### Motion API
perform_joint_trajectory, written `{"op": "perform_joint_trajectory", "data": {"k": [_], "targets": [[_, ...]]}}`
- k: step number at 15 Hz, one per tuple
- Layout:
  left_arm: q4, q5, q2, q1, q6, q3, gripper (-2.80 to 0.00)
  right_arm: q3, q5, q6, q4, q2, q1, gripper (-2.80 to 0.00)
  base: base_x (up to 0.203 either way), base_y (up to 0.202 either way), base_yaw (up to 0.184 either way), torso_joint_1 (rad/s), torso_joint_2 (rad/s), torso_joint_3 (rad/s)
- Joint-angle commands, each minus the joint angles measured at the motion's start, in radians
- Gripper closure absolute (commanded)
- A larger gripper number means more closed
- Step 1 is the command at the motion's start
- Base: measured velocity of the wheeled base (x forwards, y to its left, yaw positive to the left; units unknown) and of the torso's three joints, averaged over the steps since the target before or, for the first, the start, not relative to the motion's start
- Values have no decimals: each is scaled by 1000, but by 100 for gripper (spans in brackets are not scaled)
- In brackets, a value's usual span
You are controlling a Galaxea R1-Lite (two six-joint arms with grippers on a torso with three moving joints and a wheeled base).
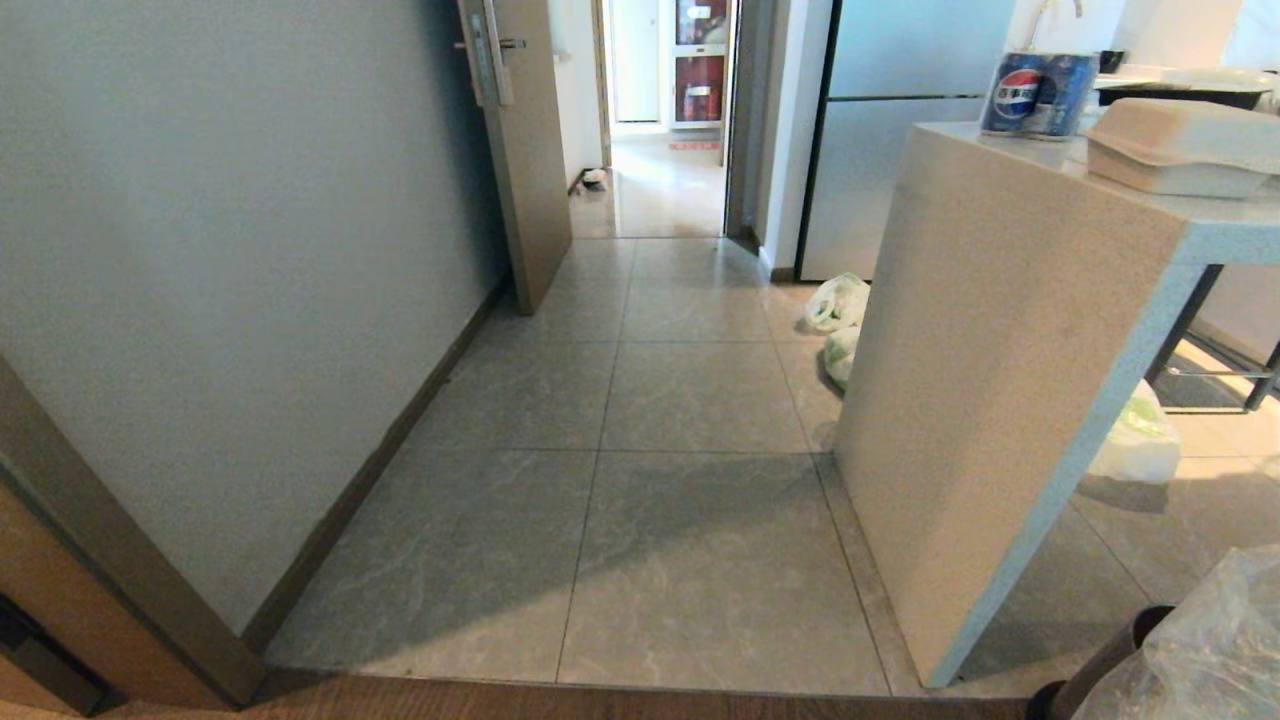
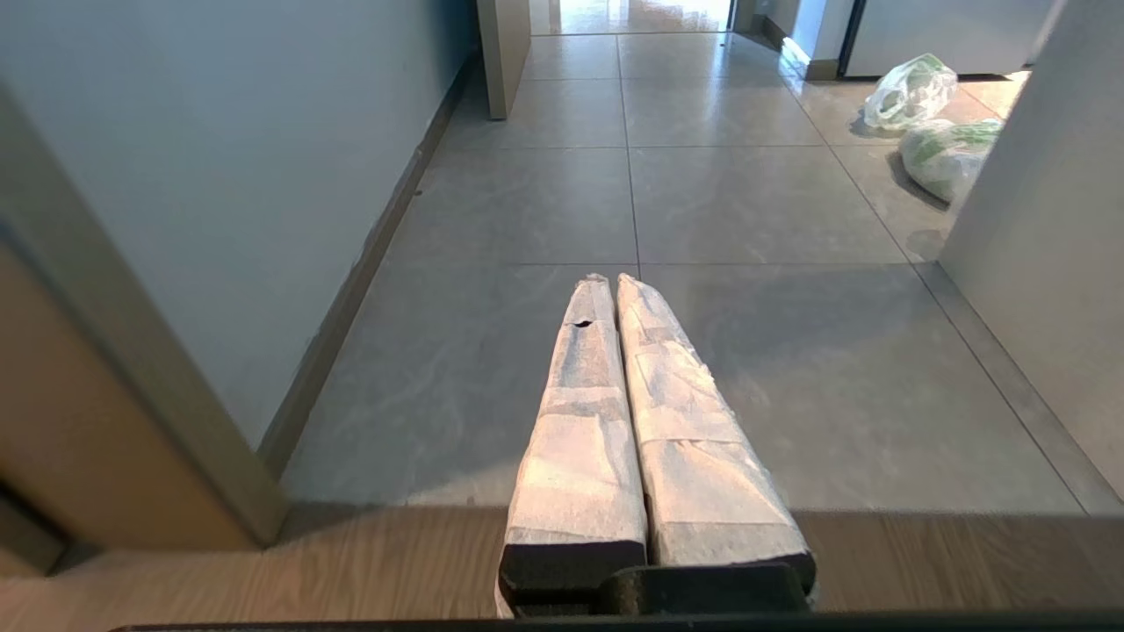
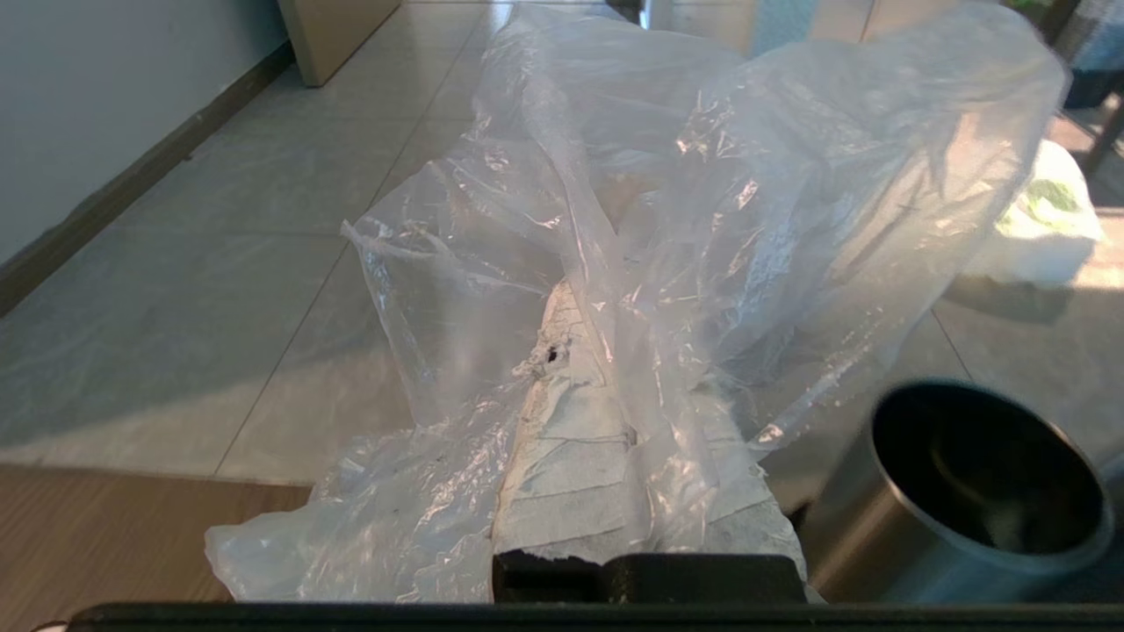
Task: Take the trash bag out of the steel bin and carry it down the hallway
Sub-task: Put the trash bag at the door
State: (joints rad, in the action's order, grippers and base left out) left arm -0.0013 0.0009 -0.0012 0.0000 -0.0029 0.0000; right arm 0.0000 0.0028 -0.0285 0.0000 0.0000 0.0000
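- Trash bag (image 3: 702,228), one only: clear, crinkled plastic, clamped in the right gripper (image 3: 571,351), whose taped fingers (image 3: 580,474) were pressed together on the film. The bag billowed up over the fingers, out of the bin.
- One steel bin (image 3: 975,491) stood just beside that gripper, its dark inside showing no liner.
- One left gripper (image 2: 606,285) hung over the floor, its two taped fingers (image 2: 580,456) pressed together with nothing between them.
- One hallway (image 1: 660,400) of pale grey tiles ran ahead to an open door (image 1: 520,150).
- Three white shopping bags with green print lay on the floor: two (image 1: 838,300) (image 1: 842,355) at the far end of a stone counter (image 1: 990,380), one (image 1: 1140,440) under it.
- That counter narrowed the passage on the right; two cola cans (image 1: 1035,95) and one takeaway box (image 1: 1180,145) sat on top.
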Motion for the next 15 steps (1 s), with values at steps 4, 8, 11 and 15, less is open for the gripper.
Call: {"op": "perform_joint_trajectory", "data": {"k": [4, 8, 11, 15], "targets": [[0, 1, 1, 0, 0, 0, 0, 0, 0, -1, 0, 2, 0, 0, 191, 0, 1, 2, 4, 7], [0, 1, 1, 0, 0, 0, 0, 0, 0, -1, 0, 2, 0, 0, 190, 0, 1, 1, 1, 0], [0, 1, 1, 0, 0, 0, 0, 0, 0, -1, 0, 2, 0, 0, 192, 0, 0, 2, 4, 1], [0, 1, 1, 0, -2, 0, 0, 0, 0, -1, 0, 2, 0, 0, 191, 0, -1, 1, 4, 1]]}}
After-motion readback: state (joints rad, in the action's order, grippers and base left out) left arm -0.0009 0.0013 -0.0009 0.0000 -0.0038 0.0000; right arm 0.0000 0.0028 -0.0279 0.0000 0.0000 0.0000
